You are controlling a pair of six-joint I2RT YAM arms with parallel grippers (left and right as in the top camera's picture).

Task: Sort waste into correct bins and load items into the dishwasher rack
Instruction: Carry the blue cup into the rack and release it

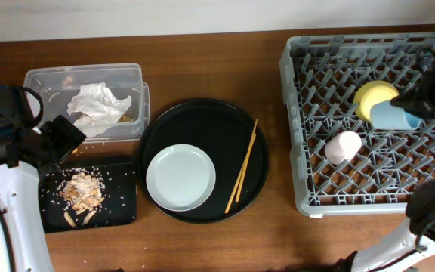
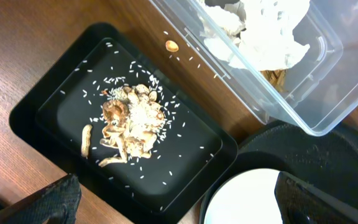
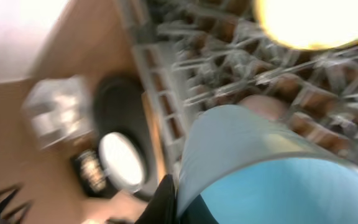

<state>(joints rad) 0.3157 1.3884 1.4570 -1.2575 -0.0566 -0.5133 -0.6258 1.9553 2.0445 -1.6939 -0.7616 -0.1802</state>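
Note:
The grey dishwasher rack (image 1: 308,136) at the right holds the yellow bowl (image 1: 374,95) and the pink cup (image 1: 343,146). My right gripper (image 1: 421,102) is shut on the light-blue cup (image 1: 396,116) over the rack; the cup fills the lower right of the right wrist view (image 3: 266,174). The crumpled napkin (image 1: 97,107) lies in the clear box (image 1: 81,75). Food scraps (image 1: 81,193) lie in the shallow black tray (image 1: 123,204). The grey plate (image 1: 180,177) and wooden chopsticks (image 1: 242,166) rest on the round black tray (image 1: 202,113). My left gripper (image 2: 179,205) is open and empty above the shallow tray's far edge.
A food bit (image 2: 172,45) and a few rice grains lie on the wooden table between the clear box (image 2: 328,81) and the shallow tray (image 2: 36,112). The right wrist view is motion-blurred.

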